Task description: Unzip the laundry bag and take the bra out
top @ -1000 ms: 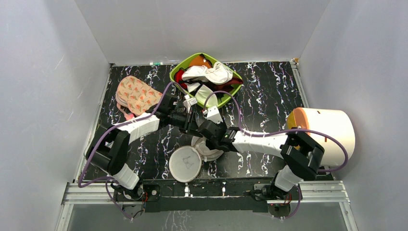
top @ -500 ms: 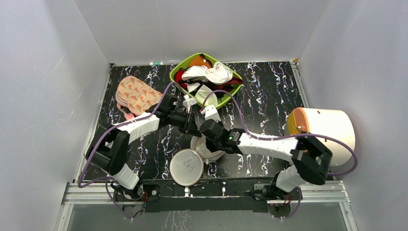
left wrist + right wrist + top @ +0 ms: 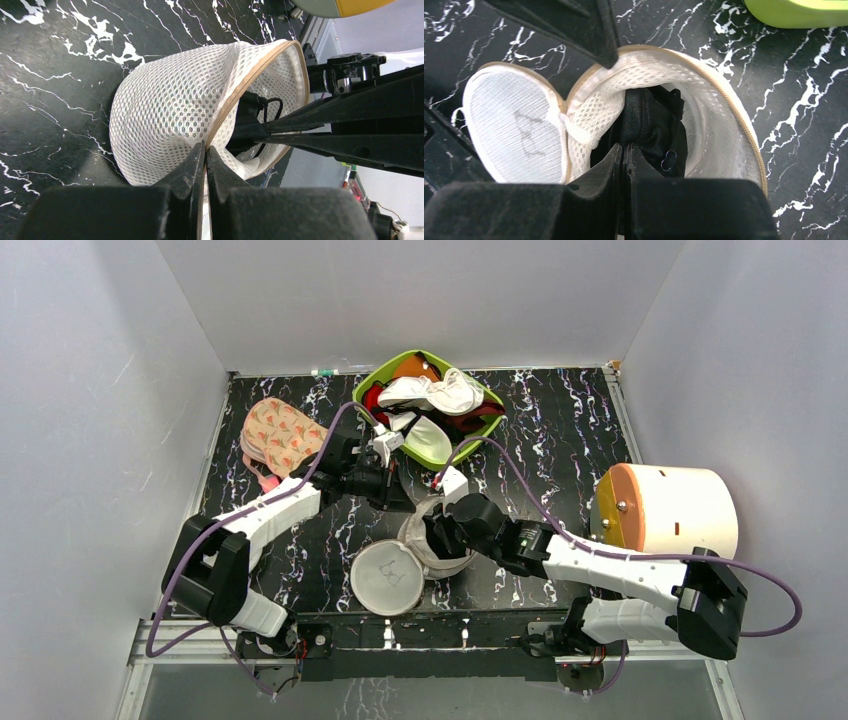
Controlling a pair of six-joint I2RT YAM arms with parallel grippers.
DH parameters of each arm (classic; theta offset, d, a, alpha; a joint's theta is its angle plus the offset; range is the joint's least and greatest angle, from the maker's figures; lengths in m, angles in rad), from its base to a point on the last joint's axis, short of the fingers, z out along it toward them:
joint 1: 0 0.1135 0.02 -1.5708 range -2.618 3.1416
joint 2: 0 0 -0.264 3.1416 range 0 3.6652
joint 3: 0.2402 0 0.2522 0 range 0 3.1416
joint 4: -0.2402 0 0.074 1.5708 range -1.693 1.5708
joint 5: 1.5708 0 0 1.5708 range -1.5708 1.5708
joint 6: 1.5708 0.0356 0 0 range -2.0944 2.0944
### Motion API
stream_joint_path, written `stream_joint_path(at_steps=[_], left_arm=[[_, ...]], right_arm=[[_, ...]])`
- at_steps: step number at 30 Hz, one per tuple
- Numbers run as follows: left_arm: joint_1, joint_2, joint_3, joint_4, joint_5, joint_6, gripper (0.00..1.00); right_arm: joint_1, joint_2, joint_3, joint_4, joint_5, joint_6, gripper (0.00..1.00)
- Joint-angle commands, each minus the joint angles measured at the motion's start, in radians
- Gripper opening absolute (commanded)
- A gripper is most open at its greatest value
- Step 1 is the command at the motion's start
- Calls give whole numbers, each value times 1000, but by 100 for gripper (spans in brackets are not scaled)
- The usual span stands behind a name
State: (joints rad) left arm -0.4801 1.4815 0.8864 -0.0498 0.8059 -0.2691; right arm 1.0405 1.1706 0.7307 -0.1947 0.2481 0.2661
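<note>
The top camera looks down over the whole counter [image 3: 560, 440]; both wrist cameras closely face the laundry bag [image 3: 165, 115].

your right gripper [image 3: 625, 150] is pinched closed on the black bra [image 3: 656, 127] inside the unzipped laundry bag [image 3: 724, 135]. its lid [image 3: 509, 125] lies flipped open at 9 o'clock. a green basket [image 3: 794, 12] shows at 1 o'clock on the marbled table [image 3: 804, 100].

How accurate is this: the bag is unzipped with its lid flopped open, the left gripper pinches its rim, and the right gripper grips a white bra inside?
One slip: the bra is black, not white, as the right wrist view shows. The bag is unzipped with its lid flopped open, the left gripper pinches its rim, and the right gripper grips a black bra inside.
</note>
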Motion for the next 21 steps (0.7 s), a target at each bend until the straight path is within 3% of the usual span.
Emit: stream_joint_path(at_steps=[1,7,21], left_arm=[[-2,-59,-1,7,-58,21,0],[-2,-52,9,-12,-77,28,0],[-1,-56,11,-32,-105,43,0]], right_arm=[[6,-53,62,80,-73,-26,0],[6,-133,104,116,-107,-37,0],[6,-234,196,246,74,-41,0]])
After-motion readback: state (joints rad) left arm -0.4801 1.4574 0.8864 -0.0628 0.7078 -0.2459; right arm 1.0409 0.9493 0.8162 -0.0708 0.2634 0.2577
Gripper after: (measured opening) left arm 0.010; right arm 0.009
